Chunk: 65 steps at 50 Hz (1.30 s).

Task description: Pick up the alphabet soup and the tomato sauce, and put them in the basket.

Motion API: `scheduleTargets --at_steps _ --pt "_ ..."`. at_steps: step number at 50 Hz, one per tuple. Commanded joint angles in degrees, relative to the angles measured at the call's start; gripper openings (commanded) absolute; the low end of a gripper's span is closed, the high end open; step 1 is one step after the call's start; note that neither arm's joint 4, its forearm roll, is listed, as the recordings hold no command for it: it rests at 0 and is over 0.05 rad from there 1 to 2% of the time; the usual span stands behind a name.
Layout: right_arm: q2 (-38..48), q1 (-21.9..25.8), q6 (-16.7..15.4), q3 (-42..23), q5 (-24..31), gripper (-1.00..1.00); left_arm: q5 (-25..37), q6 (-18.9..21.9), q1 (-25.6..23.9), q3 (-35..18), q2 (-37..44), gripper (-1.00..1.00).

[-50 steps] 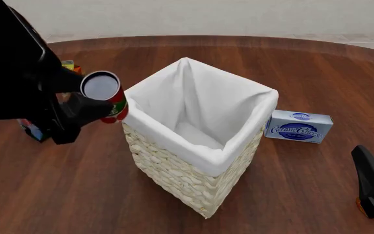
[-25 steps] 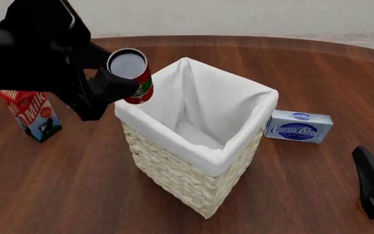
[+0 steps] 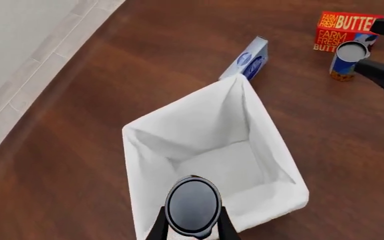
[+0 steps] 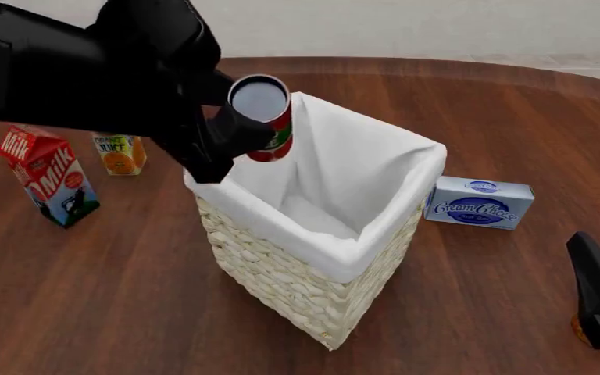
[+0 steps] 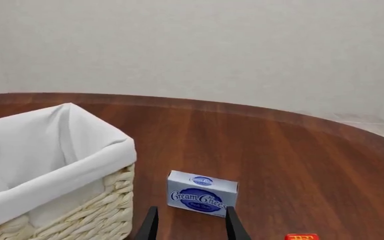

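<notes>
We see the left gripper (image 4: 240, 133) clamped on the tomato sauce (image 4: 263, 117), held above the basket (image 4: 311, 281) at its left rim, long axis tilted, silver top toward the camera. The right gripper (image 5: 188, 222) has its fingers apart.

The left gripper (image 4: 240, 133) has carried the tomato sauce (image 4: 263, 117) rightward and up, from beside the basket's (image 4: 311, 289) left wall to above its left rim, over the white liner. With the arm moved right, the milk carton (image 4: 48, 176) and orange juice carton (image 4: 121, 153) on the left now show.
</notes>
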Motion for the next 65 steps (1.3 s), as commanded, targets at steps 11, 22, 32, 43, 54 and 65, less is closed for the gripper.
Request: scheduleTargets --at_steps 11,22,32,43,54,65 --pt "-0.22 -0.22 0.37 -0.02 0.2 1.0 -3.33 0.07 -3.15 -3.68 7.68 -1.0" --pt "0.09 -0.2 0.28 0.07 0.0 1.0 -4.6 -0.57 -3.66 -4.54 10.75 -1.0" --pt "-0.41 -0.42 0.07 0.08 0.53 1.0 -6.05 -1.31 -3.91 -4.58 14.01 -1.0" --pt "-0.54 -0.38 -0.42 0.16 0.86 1.0 -6.46 -1.81 -3.75 -4.57 16.96 -1.0" --pt "-1.21 -0.5 -0.79 0.19 1.59 1.0 -7.44 -2.45 -3.43 -4.14 18.84 -1.0" --pt "-1.2 -0.55 -0.9 0.18 1.58 1.0 -8.11 -2.92 -3.29 -3.71 19.99 -1.0"
